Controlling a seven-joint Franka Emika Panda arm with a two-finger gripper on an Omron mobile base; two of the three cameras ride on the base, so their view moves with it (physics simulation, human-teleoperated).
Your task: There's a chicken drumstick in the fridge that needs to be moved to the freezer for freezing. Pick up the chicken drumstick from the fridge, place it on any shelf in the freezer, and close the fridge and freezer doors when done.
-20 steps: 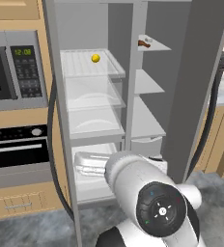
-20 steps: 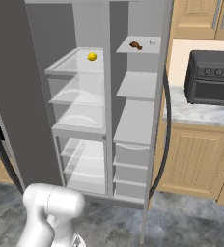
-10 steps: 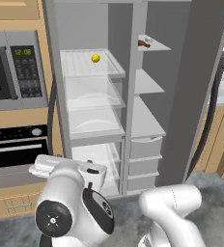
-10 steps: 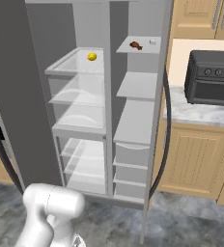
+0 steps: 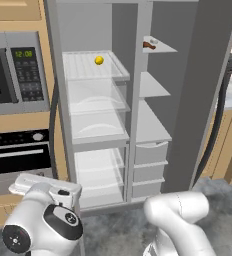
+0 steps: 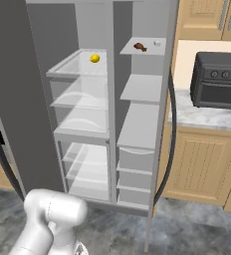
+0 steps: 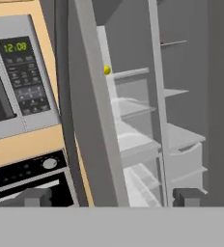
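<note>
Gripper point(image 7: 109, 198) spread wide and empty, low by the left door's edge, while the chicken drumstick point(image 6: 140, 47) sits on a top shelf at one o'clock, so the placing looks done: next, push the left door shut, then the other.

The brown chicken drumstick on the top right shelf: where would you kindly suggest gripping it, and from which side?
Probably across the thicker middle of the brown chicken drumstick, coming from the open front: it lies flat on the top right shelf, walled behind. Finer shape is too small to tell.
</note>
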